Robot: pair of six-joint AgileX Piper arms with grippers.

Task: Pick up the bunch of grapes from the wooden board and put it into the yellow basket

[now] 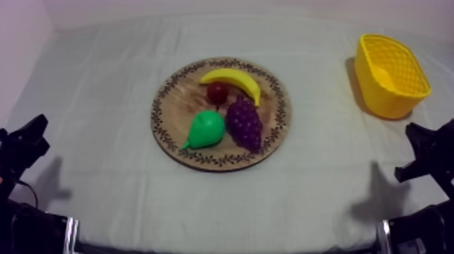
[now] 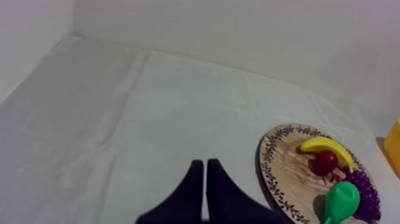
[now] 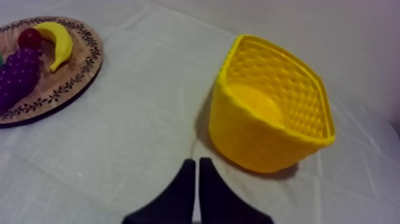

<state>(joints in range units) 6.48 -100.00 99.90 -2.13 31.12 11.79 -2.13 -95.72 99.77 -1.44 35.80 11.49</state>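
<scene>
Black and tapering, the two fingers of the left pincer (image 2: 204, 162) lie pressed together in a narrow wedge, clenched on nothing, over the tabletop (image 2: 107, 125), which is draped in a grey-white cloth with soft creases and fold lines. Beside it and a little farther off lies a round, flat wooden board (image 1: 177, 103) with pale brown grain and a dark leaf-like pattern running around its rim. Four glossy toy fruits rest on the board. A smooth yellow banana (image 1: 233, 79) curves along the far side, and a small red fruit (image 1: 217, 92), round and shiny, sits tucked against its inner curve. A bright green pear (image 1: 206, 128) lies on its side on the near left part, its narrow end pointing toward the rim. The bunch of grapes (image 1: 244, 121), deep purple and knobbly with many small round beads, lies on the right half of the board, just beside the pear and close under the banana's tip. Well apart from the board, toward the far right of the tabletop, stands the yellow basket (image 1: 375, 93), moulded plastic with dimpled lattice walls that flare to a wide rim; its smooth inner floor is in plain sight. The right pincer (image 3: 197, 161) hangs over the cloth near the basket, its black fingers likewise closed together on nothing.
</scene>
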